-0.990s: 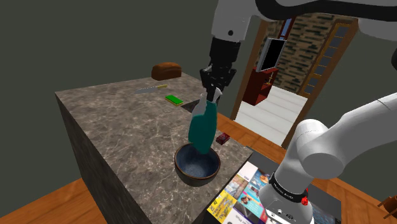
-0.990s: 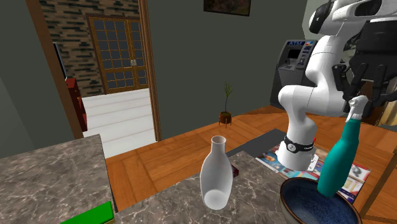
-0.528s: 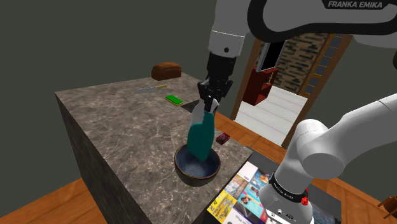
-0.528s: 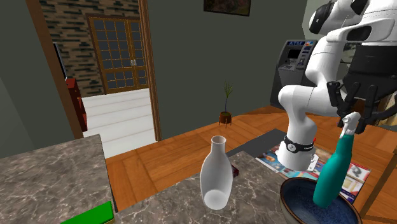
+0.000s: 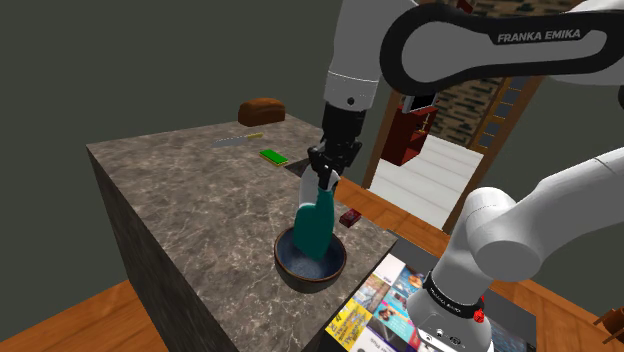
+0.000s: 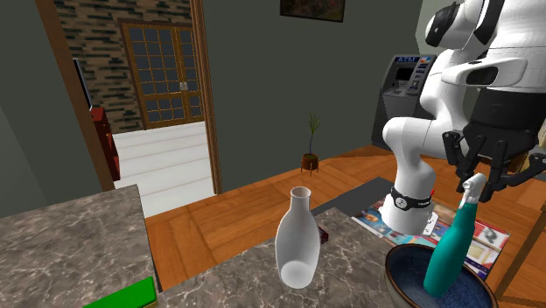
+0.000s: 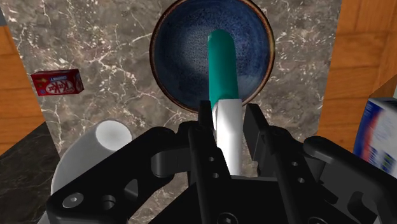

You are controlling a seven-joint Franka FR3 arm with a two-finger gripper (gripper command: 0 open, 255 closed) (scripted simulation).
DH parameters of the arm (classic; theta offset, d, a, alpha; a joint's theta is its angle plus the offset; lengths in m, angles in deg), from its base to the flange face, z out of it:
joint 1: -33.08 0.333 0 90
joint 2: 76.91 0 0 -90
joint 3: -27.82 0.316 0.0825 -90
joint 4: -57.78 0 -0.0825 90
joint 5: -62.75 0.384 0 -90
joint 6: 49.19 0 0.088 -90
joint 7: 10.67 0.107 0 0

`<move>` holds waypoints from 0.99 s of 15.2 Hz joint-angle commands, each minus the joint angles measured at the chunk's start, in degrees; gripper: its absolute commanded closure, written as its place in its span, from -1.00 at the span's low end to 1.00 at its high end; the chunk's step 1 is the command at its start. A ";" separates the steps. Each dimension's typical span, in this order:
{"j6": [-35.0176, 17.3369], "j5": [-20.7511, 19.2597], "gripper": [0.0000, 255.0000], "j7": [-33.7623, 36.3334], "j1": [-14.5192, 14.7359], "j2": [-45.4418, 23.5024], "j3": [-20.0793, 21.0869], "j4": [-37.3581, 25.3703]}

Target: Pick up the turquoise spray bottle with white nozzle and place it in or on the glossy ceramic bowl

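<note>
Gripping white nozzle of turquoise spray bottle (image 5: pixel 313 222): gripper (image 5: pixel 326 178), fingers (image 7: pixel 205 130) clenched on it. Spray bottle tilted, base inside dark blue glossy bowl (image 5: pixel 288 262), lower centre of shoulder view, on marble bench (image 5: pixel 180 190). White vase (image 6: pixel 297 245) near bowl.

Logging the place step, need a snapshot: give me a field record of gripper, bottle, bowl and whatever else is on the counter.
gripper: shut on the bottle at its white nozzle
bottle: turquoise, tilted, base down inside the bowl; contact with the bottom cannot be told
bowl: dark blue, glossy, near the counter edge
counter: marbled stone
other: white vase and red candy bar near the bowl; green block farther off
</note>
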State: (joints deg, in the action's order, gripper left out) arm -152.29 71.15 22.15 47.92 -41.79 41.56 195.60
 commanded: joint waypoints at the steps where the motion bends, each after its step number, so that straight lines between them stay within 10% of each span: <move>1: -0.26 0.05 1.00 0.04 0.03 0.02 0.06 0.24; 5: -0.26 0.05 1.00 0.04 0.03 0.02 0.07 0.24; 6: -0.26 0.05 -1.00 0.04 0.03 0.02 0.07 0.24; 15: 6.91 -0.63 -1.00 0.24 -0.30 -0.30 -0.69 -7.24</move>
State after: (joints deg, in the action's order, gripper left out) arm -146.97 70.78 22.45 47.80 -41.55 41.09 190.40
